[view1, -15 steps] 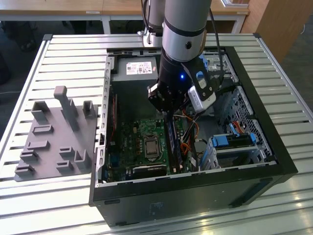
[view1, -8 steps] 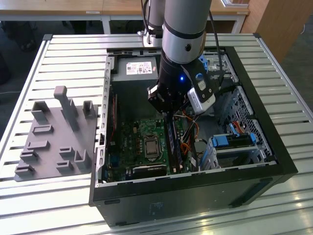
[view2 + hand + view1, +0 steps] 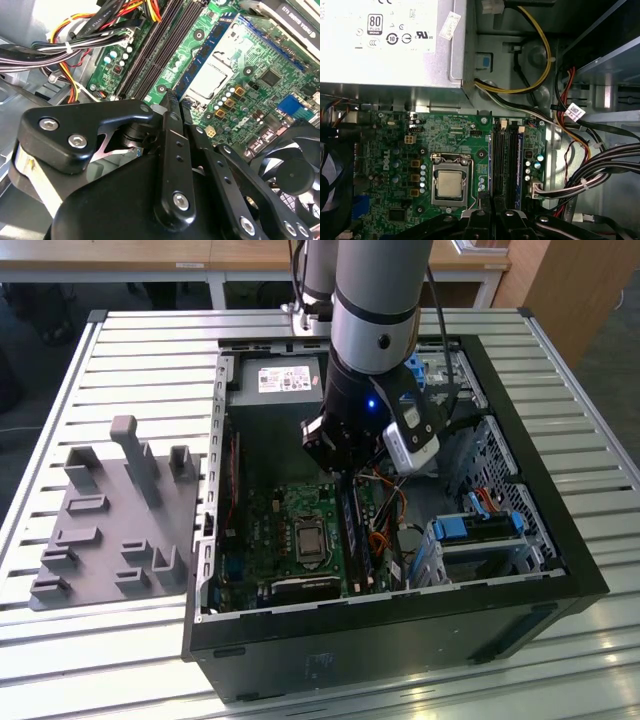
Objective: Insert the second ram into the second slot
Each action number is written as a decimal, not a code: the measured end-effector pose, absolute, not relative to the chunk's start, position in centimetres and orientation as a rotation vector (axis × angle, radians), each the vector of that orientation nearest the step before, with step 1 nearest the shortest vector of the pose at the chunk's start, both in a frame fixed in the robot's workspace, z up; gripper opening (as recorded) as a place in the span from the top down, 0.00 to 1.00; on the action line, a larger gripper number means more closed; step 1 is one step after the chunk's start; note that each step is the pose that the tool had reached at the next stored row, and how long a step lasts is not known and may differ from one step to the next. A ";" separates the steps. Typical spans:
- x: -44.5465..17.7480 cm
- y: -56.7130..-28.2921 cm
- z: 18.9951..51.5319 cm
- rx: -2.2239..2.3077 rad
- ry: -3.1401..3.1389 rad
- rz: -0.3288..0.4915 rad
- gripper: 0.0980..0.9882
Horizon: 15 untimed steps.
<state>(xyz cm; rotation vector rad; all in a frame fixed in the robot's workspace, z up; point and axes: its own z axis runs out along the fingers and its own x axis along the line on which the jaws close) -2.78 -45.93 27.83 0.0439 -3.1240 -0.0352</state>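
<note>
Where the arm reaches down into the open computer case, the gripper sits at the centre of the exterior view. From its fingertips the second ram runs toward the lower edge of that frame, in line with the memory slots.

In the second wrist view the gripper has its fingers drawn almost together. One end of the second ram passes in between them, so the stick is pinched near that end. How deep it sits in a slot cannot be told. The black memory slots lie just beside the stick, and the CPU socket lies on its other side.

The case holds:
- the green motherboard on its floor
- the power supply in the upper middle of the exterior view
- bundled cables beside the slots
- a fan
- a drive bay with blue clips at the exterior view's right

Outside the case, at the exterior view's left, a gray fixture plate lies on the slatted table.
</note>
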 end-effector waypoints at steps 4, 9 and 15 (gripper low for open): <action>-2.8 -45.9 27.7 0.044 -3.124 -0.035 0.96; -2.8 -45.9 27.5 0.044 -3.124 -0.035 0.96; -2.8 -45.9 27.2 0.044 -3.124 -0.035 0.96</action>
